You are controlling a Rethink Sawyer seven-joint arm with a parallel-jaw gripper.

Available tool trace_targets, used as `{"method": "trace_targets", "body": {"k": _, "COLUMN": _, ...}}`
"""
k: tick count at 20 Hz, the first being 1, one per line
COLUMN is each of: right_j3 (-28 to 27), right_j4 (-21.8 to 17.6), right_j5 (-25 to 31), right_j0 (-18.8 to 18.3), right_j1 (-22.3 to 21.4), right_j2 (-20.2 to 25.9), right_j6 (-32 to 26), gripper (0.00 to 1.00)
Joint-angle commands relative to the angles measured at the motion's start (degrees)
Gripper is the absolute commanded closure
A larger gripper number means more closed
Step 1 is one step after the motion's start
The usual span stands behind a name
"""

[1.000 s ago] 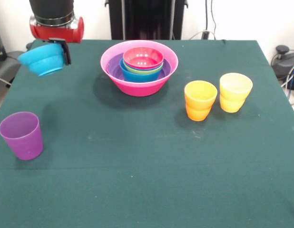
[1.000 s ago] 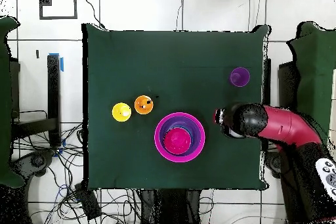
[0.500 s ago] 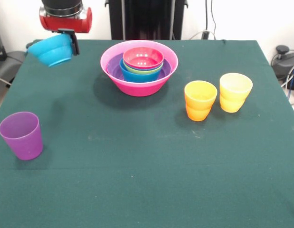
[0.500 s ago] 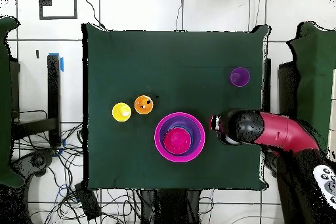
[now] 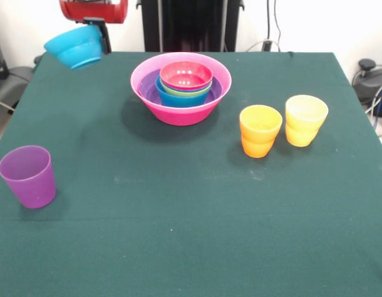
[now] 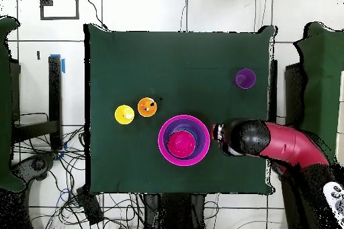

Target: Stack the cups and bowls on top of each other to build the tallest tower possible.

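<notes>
**A:** Fingers (image 5: 98, 38) pinch the rim of the cyan bowl (image 5: 75, 51), right?

**B:** Yes. From the front they're clamped on its rim, and the bowl hangs tilted, clear of the bench (image 5: 191, 216). The tower (image 5: 181, 86) sits off to one side of the fingers and lower: hot-pink bowl (image 5: 178, 110) at the base, red-pink bowl (image 5: 186, 75) topmost. The purple cup (image 5: 28, 176) stands well below the fingers, nearer the camera; the orange cup (image 5: 260, 130) and yellow cup (image 5: 306, 120) stand beyond the tower, well apart from them.

**A:** And from overhead?

**B:** The arm (image 6: 269, 140) hides the fingers and cyan bowl. Its tip sits just beside the tower (image 6: 183, 140), and the purple cup (image 6: 245, 78) lies away towards the far edge.

**A:** How should the placing go?

**B:** I'd judge it best to level the bowl first, centre it over the red-pink one, lower until it seats, then let go. Dropped while tilted, it could slide off.
</notes>
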Motion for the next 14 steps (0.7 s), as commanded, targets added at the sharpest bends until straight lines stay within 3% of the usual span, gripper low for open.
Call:
{"method": "trace_targets", "body": {"k": 1, "right_j3": 6.0, "right_j4": 2.0, "right_j5": 0.6, "right_j0": 0.0, "right_j1": -2.3, "right_j2": 1.2, "right_j6": 2.0, "gripper": 1.00}}
{"method": "trace_targets", "body": {"k": 14, "right_j3": 8.5, "right_j4": 3.2, "right_j5": -0.8, "right_j0": 0.6, "right_j1": -3.8, "right_j2": 1.2, "right_j6": 3.3, "gripper": 1.00}}
